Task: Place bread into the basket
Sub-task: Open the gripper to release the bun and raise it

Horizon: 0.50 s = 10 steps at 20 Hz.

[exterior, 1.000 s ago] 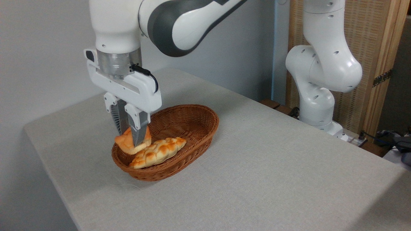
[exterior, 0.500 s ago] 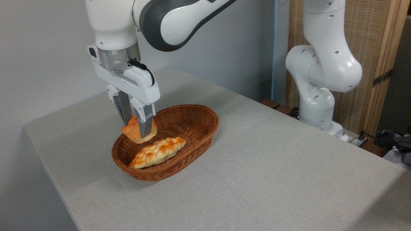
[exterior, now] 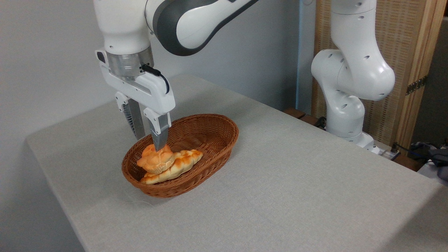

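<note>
Nearest the camera lies a wide bare stretch of the grey cloth-covered table [exterior: 280, 196]. Beyond it, toward the left, sits the reddish-brown wicker basket [exterior: 210, 131]. In its near left end lies the braided loaf [exterior: 183, 162], and the bread [exterior: 155, 161] rests on top of the loaf's left part, inside the basket rim.

Just above the bread hangs the gripper [exterior: 149, 138], pointing straight down. Its two fingers stand clearly apart with open space between them and grip nothing. The right fingertip [exterior: 159, 141] ends at or just over the top of the bun; whether it touches cannot be told. The left finger hangs over the basket's far left rim.

The white and grey arm [exterior: 196, 24] rises from the gripper and runs off the top edge. Farther right, at the table's far side, stands the arm's white base column [exterior: 344, 101]. Behind it are a wooden-framed woven screen [exterior: 406, 52] and a pale wall [exterior: 45, 52]; dark cables [exterior: 430, 152] lie at the far right.
</note>
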Motion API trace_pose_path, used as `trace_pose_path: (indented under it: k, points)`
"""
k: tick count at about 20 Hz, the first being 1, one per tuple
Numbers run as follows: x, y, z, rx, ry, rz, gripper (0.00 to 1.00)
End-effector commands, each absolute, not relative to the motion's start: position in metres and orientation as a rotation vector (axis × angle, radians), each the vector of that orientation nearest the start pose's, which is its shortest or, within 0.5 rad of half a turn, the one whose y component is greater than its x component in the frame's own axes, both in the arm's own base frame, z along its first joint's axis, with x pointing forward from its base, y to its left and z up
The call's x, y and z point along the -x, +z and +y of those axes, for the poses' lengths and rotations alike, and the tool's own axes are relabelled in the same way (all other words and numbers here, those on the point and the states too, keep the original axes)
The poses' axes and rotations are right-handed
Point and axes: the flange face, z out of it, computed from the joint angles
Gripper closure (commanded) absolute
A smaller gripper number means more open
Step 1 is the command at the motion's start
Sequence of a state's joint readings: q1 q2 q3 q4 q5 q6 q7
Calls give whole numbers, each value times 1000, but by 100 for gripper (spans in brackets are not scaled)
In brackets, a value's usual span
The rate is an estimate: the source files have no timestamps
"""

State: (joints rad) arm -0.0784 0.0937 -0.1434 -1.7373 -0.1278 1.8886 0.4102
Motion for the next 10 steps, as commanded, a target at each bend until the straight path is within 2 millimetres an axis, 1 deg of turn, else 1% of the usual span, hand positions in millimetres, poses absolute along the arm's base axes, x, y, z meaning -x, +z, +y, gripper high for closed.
trace_pose_path:
  k: [1, 4, 5, 7, 8, 9, 10]
  points:
    - [-580, 544, -126, 3120, -167, 951, 0]
    - [-583, 567, -113, 3100, -237, 962, 0]
    - [-585, 573, -103, 3098, -258, 942, 0]
    - [-587, 577, -92, 3079, -275, 976, 0]
    - [-586, 582, -82, 3071, -288, 989, 0]
    - [-583, 596, -68, 3061, -328, 985, 0]
    - [-580, 603, -62, 3050, -346, 996, 0]
